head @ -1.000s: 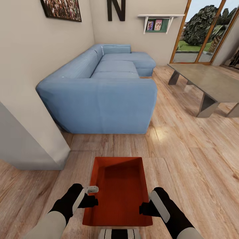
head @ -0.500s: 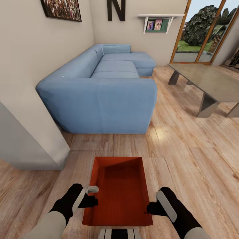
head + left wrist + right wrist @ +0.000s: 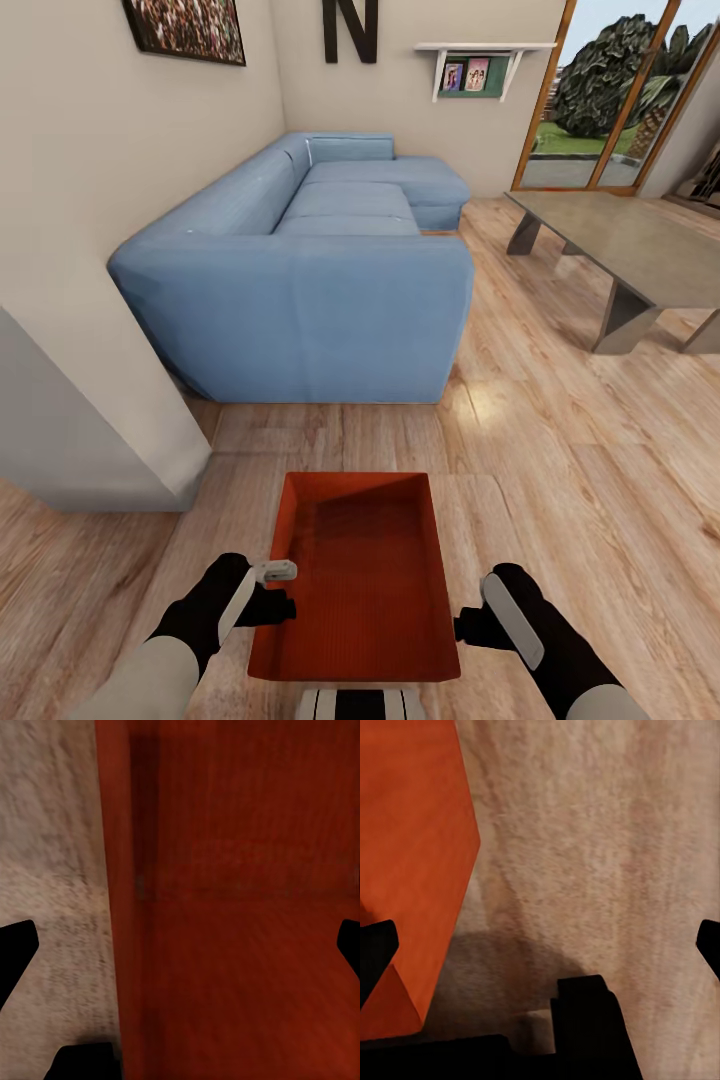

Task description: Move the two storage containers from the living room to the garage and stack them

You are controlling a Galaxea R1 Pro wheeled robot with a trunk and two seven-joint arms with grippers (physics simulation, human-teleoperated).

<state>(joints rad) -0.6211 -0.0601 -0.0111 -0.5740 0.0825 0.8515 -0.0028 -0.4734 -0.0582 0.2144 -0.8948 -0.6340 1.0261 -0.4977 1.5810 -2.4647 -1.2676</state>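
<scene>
Withdrawn right claw (image 3: 462, 632) gapes beside the empty container (image 3: 360, 580); left claw (image 3: 285, 590) straddles its wall, spread.

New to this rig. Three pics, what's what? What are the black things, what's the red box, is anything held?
These are simulator renders of a two-armed wheeled robot. The wide picture comes from its head camera, looking down over both arms in a living room with a blue sofa and a grey table. The black shapes are its left gripper and right gripper. The red box is a storage container on the wood floor. The other two pictures come from cameras at each wrist. The left fingers straddle the container's wall, spread wide, not clamped. The right gripper is open beside the container, apart from it. Nothing is held.
</scene>
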